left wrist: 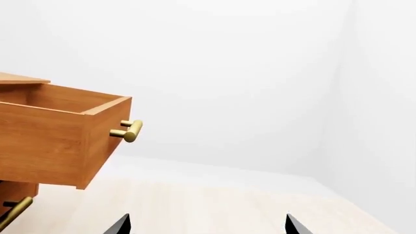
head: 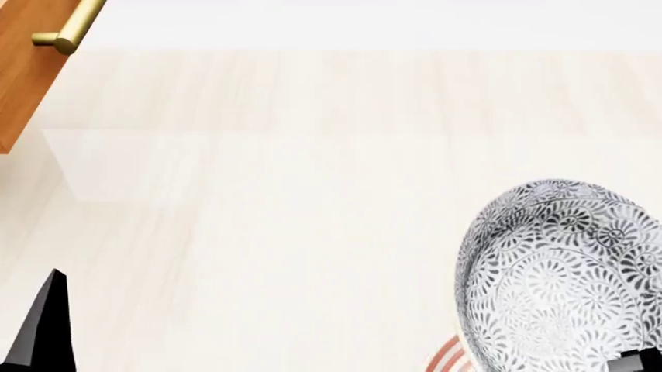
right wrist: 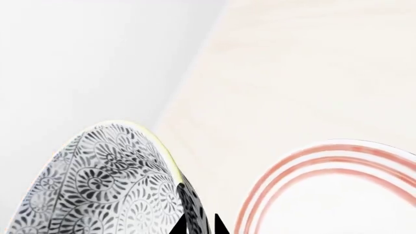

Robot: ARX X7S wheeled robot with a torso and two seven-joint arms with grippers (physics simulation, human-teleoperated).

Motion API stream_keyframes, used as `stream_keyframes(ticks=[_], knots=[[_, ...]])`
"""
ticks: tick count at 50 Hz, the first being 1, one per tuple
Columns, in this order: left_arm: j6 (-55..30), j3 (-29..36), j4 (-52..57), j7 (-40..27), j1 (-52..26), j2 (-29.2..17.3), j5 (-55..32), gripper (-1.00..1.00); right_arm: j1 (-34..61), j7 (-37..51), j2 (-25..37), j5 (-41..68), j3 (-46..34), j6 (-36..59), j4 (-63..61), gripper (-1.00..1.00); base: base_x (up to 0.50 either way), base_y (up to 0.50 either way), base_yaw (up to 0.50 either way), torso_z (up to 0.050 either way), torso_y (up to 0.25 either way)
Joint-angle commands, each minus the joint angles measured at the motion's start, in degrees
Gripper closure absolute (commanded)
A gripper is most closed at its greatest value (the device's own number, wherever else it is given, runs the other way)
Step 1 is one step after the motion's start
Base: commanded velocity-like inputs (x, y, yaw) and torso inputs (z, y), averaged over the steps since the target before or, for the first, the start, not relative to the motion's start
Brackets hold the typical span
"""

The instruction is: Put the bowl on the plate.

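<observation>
The right hand (right wrist: pixel 198 225) is clamped on the rim of the bowl (head: pixel 563 275), held tilted above the worktop (head: pixel 310 194) with the plate (right wrist: pixel 325 195) just beside and partly beneath it; level the bowl, centre it inside the red rings, lower gently, then release; the left hand (left wrist: pixel 206 225) hangs spread and idle.

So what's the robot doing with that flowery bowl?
The robot's right gripper is pinching the rim of the patterned bowl and holding it tilted above the table. The red-ringed plate sits just beside and below it, so the bowl looks about to go onto it. The left gripper is open and holding nothing, near a wooden drawer that is pulled open.
</observation>
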Motion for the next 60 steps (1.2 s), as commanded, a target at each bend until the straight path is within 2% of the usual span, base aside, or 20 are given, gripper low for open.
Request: stream_keyframes(ticks=[1,21,38,46,60], knots=[[0.2,0.2,-0.1,-0.2,-0.1,-0.2,-0.1,-1.00,1.1,2.7,0.0,-0.2,0.4,0.6,-0.7,1.00,0.00,0.00,0.00,0.000,0.000],[0.4,0.5,-0.2,-0.7,-0.3,-0.6,-0.6,-1.00,-0.1,6.6,-0.7,0.1,0.9,0.1,-2.3,1.00,0.00,0.00,0.00,0.000,0.000],[0.5,1.3,-0.2,-0.9,-0.4,-0.8,-0.3,-1.00,-11.9,1.7,-2.3,-2.2,4.8,-2.7,-5.5,1.00,0.00,0.00,0.00,0.000,0.001],[0.6,1.6,-0.4,-0.9,-0.4,-0.8,-0.2,-1.00,-14.6,-0.5,-3.5,-2.4,5.4,-3.4,-4.8,1.00,0.00,0.00,0.00,0.000,0.000],[0.7,2.0,-0.6,-1.0,-0.6,-0.9,-0.1,-1.00,-11.6,-1.7,-4.1,-0.4,4.2,-3.0,-0.6,1.00,0.00,0.00,0.00,0.000,0.000]])
